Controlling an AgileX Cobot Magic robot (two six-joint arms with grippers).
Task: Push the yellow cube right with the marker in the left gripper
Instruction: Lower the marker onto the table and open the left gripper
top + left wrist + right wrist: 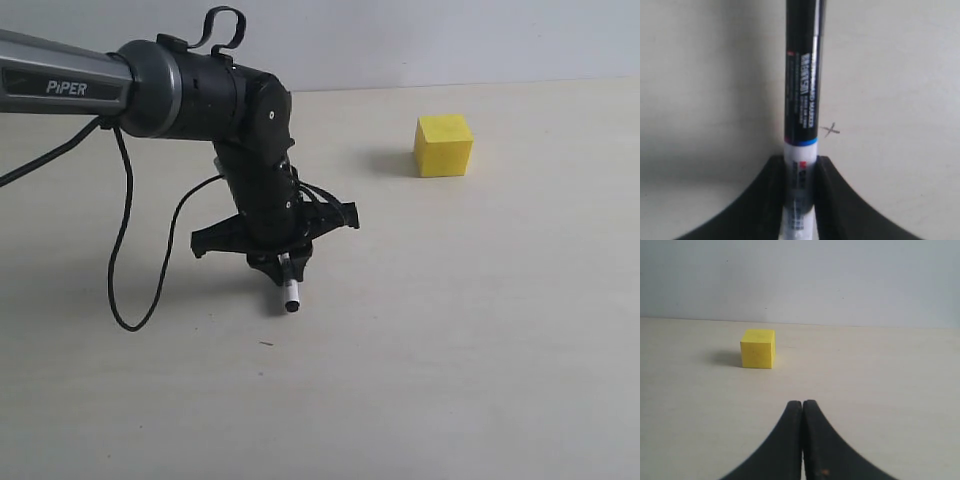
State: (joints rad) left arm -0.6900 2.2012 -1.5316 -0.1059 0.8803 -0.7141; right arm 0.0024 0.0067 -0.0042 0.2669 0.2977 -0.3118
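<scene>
Marker (pixel 802 100): slim, black cap, white labelled barrel, clamped in the left gripper (pixel 284 268), its end pointing down.
Left gripper: black claw, fingers closed tight on the marker, low over the pale worktop (pixel 450 350).
Yellow cube (pixel 443 145): matte block on the worktop — well apart from the marker, to its right.
Right gripper (pixel 802 405): fingers pressed together, empty.
Unclear: whether the marker touches the worktop — label print blurred.

Pale beige table (pixel 480 350) backed by a plain grey-white wall (pixel 450 40); small dark cross (pixel 830 130) marked on the tabletop.
</scene>
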